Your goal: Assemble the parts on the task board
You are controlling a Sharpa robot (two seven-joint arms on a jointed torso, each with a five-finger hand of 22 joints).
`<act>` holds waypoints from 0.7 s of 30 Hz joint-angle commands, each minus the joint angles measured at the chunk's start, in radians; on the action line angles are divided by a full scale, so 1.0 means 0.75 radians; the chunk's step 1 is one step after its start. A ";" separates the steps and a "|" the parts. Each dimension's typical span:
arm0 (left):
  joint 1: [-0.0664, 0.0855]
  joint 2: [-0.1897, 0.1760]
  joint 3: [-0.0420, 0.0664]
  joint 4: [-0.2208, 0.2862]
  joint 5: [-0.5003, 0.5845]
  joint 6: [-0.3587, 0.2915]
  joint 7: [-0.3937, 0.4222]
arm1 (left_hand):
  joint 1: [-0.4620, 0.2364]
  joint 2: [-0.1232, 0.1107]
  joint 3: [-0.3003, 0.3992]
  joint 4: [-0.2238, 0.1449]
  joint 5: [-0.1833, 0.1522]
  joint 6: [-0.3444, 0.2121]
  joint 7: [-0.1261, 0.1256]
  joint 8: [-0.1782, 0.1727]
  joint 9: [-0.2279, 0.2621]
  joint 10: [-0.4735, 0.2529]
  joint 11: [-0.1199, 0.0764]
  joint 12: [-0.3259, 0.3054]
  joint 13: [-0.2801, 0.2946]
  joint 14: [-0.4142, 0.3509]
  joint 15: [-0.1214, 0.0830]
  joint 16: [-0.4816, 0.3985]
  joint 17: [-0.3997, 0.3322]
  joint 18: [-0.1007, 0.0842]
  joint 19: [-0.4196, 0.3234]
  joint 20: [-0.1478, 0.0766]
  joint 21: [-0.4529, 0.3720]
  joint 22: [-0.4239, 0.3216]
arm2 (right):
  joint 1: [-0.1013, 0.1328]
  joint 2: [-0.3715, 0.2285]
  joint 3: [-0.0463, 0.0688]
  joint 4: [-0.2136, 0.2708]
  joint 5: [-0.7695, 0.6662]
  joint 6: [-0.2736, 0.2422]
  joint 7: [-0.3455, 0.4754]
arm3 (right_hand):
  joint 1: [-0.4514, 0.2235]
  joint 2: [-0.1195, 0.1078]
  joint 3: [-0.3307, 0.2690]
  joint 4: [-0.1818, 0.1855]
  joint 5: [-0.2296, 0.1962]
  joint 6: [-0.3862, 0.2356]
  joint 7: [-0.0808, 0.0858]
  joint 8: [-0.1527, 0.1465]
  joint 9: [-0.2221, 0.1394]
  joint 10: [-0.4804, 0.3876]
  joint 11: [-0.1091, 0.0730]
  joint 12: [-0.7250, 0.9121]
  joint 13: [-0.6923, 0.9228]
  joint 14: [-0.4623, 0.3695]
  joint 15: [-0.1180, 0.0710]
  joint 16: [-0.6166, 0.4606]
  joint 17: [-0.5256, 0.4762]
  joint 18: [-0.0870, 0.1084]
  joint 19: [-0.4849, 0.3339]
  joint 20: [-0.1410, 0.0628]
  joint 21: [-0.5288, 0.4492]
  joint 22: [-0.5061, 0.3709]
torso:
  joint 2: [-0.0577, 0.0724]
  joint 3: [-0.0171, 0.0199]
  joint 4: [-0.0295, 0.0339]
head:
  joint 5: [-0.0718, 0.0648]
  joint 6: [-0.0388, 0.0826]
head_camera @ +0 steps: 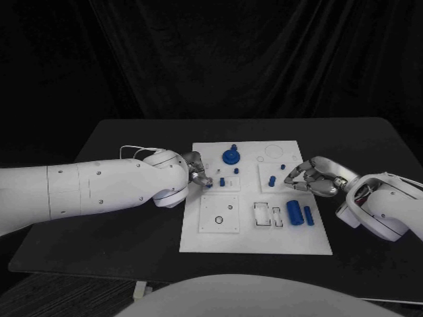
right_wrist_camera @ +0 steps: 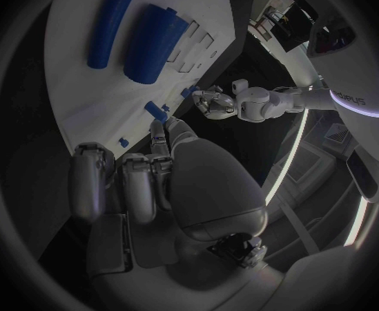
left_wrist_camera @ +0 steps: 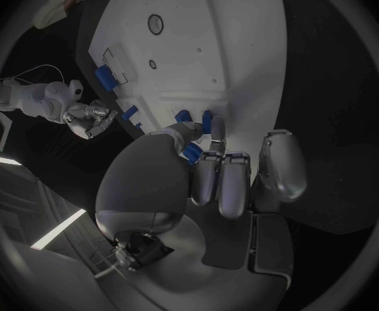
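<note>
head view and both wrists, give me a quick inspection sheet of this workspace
surface: black table, bare around the board
job's things: white task board mid-table; blue round part near its far edge; two blue cylinders lying at its right side; small blue pegs near the middle
clutter: nothing seen
hands: left hand at the board's left edge, fingertips by the small pegs; right hand over the right edge, fingers curled; a grip cannot be told on either
cables: thin white wire looping over the left wrist
surroundings: black curtain behind

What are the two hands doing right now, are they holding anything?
Left hand: fingers curled over the task board, touching a small blue part; a hold cannot be told.
Right hand: curled, fingertips short of a small blue piece; a hold cannot be told.
</note>
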 commanded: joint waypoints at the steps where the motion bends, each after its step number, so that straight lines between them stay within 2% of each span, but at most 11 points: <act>1: -0.002 0.001 0.001 0.005 -0.034 -0.018 0.012 | 0.009 0.001 0.122 -0.127 0.009 -0.002 -0.018 0.004 -0.001 0.054 0.006 0.003 0.186 0.107 0.001 0.002 0.261 0.004 0.010 0.002 0.008 0.223 | -0.004 -0.003 0.000 0.005 0.000 -0.023 0.008 | 0.005 -0.006 -0.001 -0.010 0.006 0.006 -0.001 0.006 0.002 0.158 -0.024 -0.004 0.051 0.138 -0.009 0.003 0.351 0.009 -0.005 -0.003 -0.008 0.269 | 0.000 0.0003 0.0000 | -0.003 0.000; 8: -0.002 0.004 0.001 0.002 -0.040 -0.024 0.014 | 0.009 0.001 0.121 -0.127 0.009 -0.002 -0.018 0.004 -0.001 0.055 0.006 0.005 0.188 0.108 0.001 0.003 0.262 0.004 0.009 0.002 0.007 0.223 | -0.005 -0.005 0.000 0.006 0.000 -0.027 0.010 | 0.005 -0.006 -0.001 -0.010 0.006 0.006 -0.001 0.006 0.002 0.158 -0.024 -0.004 0.051 0.138 -0.009 0.003 0.351 0.009 -0.005 -0.003 -0.008 0.269 | 0.000 0.0004 -0.0001 | -0.007 0.000; 21: -0.002 0.011 0.001 -0.016 -0.098 -0.035 0.013 | 0.010 0.001 0.114 -0.125 0.010 0.002 -0.020 0.005 -0.006 0.057 0.004 0.007 0.189 0.109 0.000 0.005 0.263 0.004 0.012 0.001 0.012 0.224 | -0.008 -0.002 0.000 0.003 0.000 -0.023 0.010 | 0.007 -0.008 -0.001 -0.012 0.007 0.006 -0.001 0.006 0.002 0.158 -0.024 -0.004 0.051 0.138 -0.009 0.003 0.351 0.009 -0.005 -0.003 -0.007 0.269 | 0.000 0.0001 -0.0007 | -0.002 0.000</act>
